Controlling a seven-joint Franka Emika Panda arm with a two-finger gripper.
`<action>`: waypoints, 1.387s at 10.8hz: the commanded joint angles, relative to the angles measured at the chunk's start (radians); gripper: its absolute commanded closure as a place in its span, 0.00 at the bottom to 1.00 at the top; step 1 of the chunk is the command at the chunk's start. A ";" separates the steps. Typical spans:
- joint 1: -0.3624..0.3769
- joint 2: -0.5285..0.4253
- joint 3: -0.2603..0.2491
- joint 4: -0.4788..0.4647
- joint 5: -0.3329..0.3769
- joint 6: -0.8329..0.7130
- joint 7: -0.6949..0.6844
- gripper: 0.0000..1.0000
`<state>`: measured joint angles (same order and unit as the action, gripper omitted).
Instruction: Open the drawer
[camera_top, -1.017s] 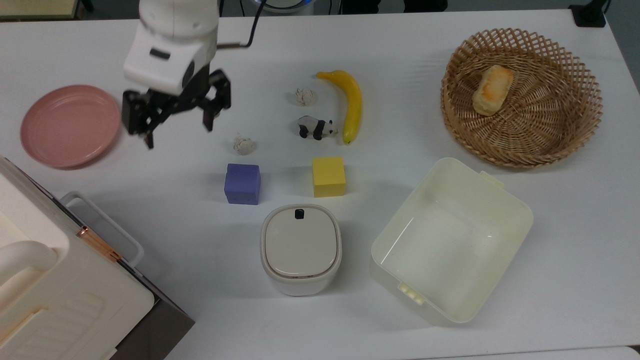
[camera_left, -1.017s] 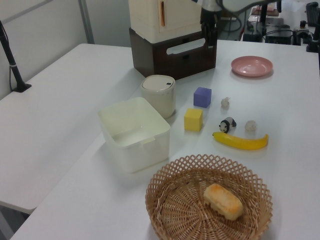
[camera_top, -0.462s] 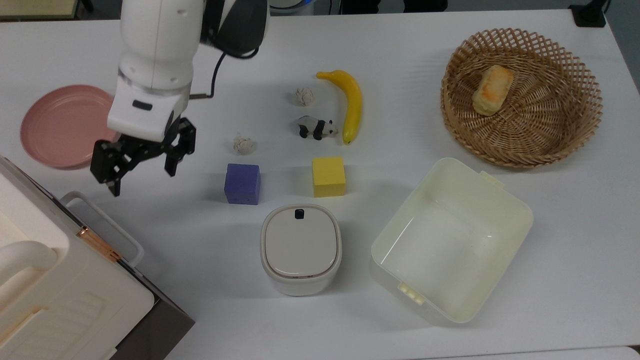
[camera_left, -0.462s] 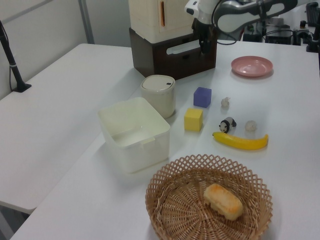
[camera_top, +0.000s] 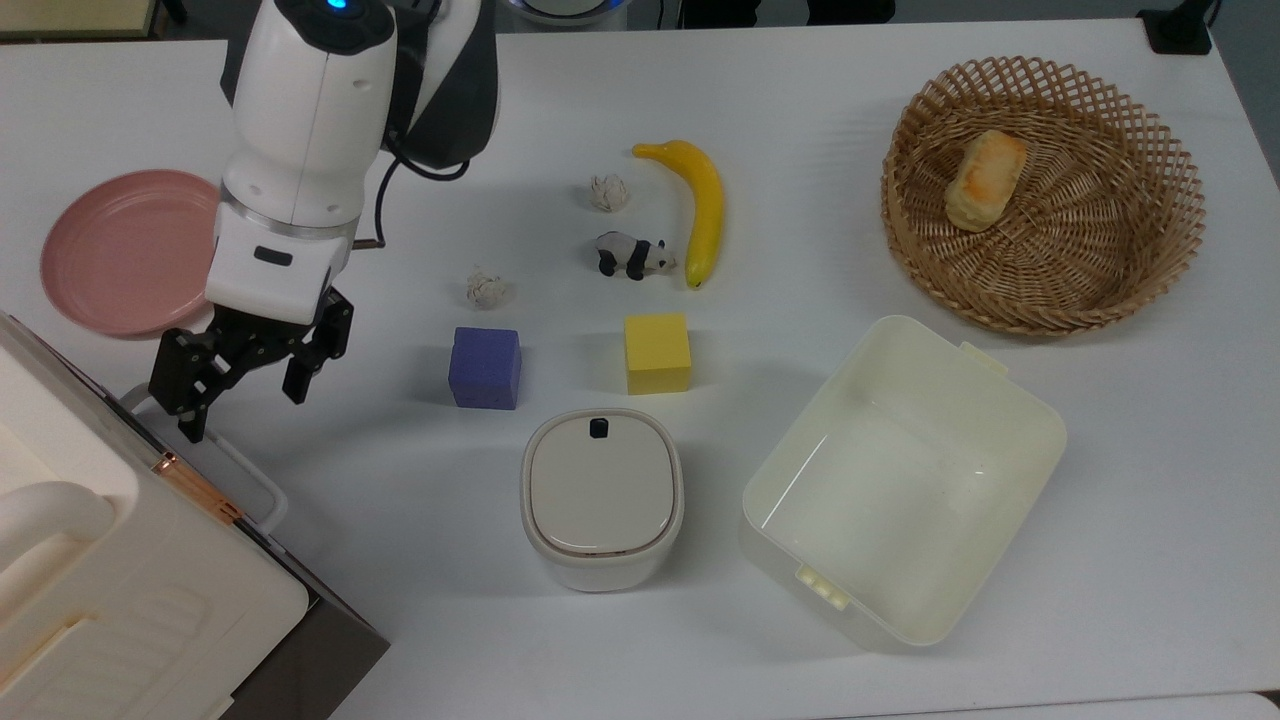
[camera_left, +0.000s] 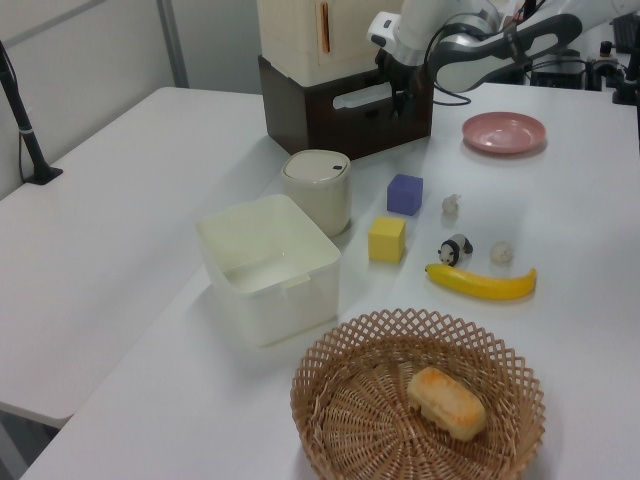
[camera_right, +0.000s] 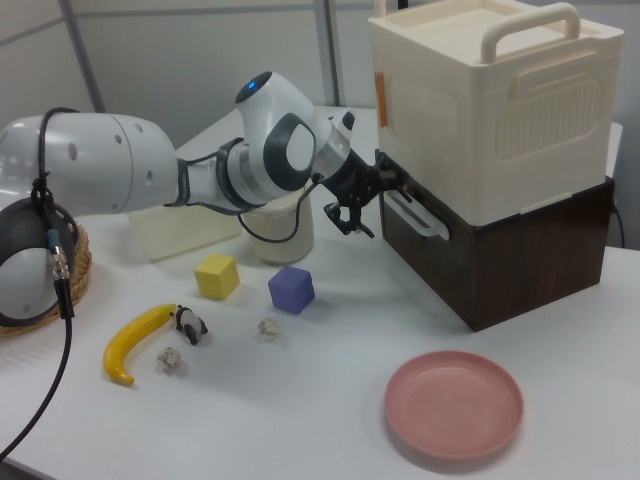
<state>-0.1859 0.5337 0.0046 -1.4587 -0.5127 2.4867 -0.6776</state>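
No writing can be read on anything here. The drawer (camera_right: 470, 262) is a dark brown wooden box under a cream plastic cabinet (camera_right: 495, 110) with a moulded top handle; it sits closed at the bottom-left corner in the top view, on the white table (camera_top: 800, 100). Its long white loop handle (camera_top: 225, 450) runs along the front face, slanting from upper left to lower right in the top view. The black 2-finger gripper (camera_top: 240, 395) hangs at the handle's upper end with its fingers spread and nothing between them; contact with the handle cannot be told. Nearby lie a round pink plate (camera_top: 125, 250), a purple cube (camera_top: 485, 367) and a matte yellow cube (camera_top: 657, 353).
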 joint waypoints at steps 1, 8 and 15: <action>-0.017 0.014 -0.003 -0.023 -0.068 0.089 -0.013 0.15; -0.023 0.034 -0.003 -0.015 -0.141 0.113 -0.013 0.70; -0.018 0.025 -0.002 -0.038 -0.245 0.115 -0.002 0.91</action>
<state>-0.2083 0.5740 0.0038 -1.4550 -0.7120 2.5771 -0.6636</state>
